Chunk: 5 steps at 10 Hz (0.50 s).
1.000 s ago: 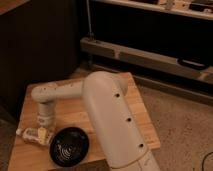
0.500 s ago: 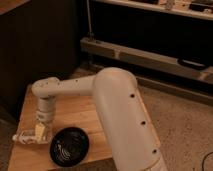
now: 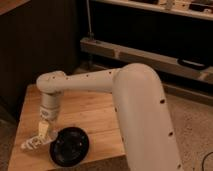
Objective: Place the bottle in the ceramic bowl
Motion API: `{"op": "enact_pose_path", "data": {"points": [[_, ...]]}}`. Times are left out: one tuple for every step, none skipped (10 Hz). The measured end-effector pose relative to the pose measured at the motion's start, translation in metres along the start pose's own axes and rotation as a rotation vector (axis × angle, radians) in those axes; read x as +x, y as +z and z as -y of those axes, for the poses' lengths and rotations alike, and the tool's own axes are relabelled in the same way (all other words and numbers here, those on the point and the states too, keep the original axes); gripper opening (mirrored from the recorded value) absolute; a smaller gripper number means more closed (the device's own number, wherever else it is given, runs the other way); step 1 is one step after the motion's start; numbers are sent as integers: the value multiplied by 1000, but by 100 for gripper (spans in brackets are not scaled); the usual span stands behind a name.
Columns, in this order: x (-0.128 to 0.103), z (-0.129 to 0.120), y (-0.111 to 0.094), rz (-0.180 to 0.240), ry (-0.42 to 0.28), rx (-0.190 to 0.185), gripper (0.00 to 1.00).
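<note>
The black ceramic bowl (image 3: 70,146) sits near the front edge of the wooden table (image 3: 95,112). Its inside holds nothing. Just left of the bowl, my gripper (image 3: 43,133) points down from the white arm's wrist and is shut on the bottle (image 3: 30,143). The bottle is small and whitish and sticks out to the left, low over the table. It is beside the bowl's left rim, not over the bowl.
The bulky white arm (image 3: 140,110) spans the table's right side and hides its right edge. A dark cabinet (image 3: 40,40) stands behind the table at left. A low metal shelf rail (image 3: 150,57) runs behind at right. Speckled floor (image 3: 195,130) lies to the right.
The arm's upper link has swung right and nearer the camera. The gripper has shifted slightly right toward the bowl with the bottle in it. The bowl has not moved.
</note>
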Motion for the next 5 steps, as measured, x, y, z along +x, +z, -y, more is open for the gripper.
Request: {"op": "enact_pose_path", "data": {"points": [[14,-4,-4,6,10,3,0],[27,-9,-9,11,17,3,0],[41,-15,-13,17,27,2,0],[53,-19,-17,25,31,1,1],[72,-28,-24,46,28,-4,10]]}}
